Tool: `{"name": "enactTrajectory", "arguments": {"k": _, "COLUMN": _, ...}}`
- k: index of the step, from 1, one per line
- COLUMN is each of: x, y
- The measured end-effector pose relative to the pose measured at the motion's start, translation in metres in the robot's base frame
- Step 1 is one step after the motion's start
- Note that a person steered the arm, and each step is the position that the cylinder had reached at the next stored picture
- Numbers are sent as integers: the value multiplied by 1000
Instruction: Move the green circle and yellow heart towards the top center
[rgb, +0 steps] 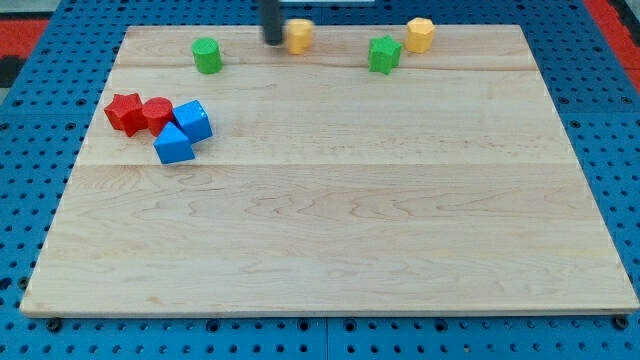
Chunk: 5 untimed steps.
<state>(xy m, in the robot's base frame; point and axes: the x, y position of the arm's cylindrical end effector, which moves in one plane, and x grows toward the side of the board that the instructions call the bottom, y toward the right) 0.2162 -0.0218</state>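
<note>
Camera view showed my tip (272, 42) at the far edge of the bench (330, 250), touching the left side of the yellow heart (299, 36); no fingers existed on this rod, so no grip state applied. The green circle (207, 55) sat well to the left, also far. A green star (384, 54) and yellow hexagon (420, 34) lay to the right; red blocks (139, 112) and blue blocks (183, 131) clustered at left. Judged best: nudge the heart only slightly rightward, then circle behind the green circle's left side and push it right, slowly, keeping contact centred.
</note>
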Motion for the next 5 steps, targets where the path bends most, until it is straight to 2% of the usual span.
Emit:
{"name": "enactTrajectory", "arguments": {"k": 1, "x": 7, "y": 3}}
{"name": "enactTrajectory", "arguments": {"k": 2, "x": -24, "y": -118}}
{"name": "enactTrajectory", "arguments": {"k": 3, "x": 5, "y": -197}}
{"name": "enactTrajectory", "arguments": {"k": 4, "x": 40, "y": -217}}
{"name": "enactTrajectory", "arguments": {"k": 5, "x": 31, "y": -135}}
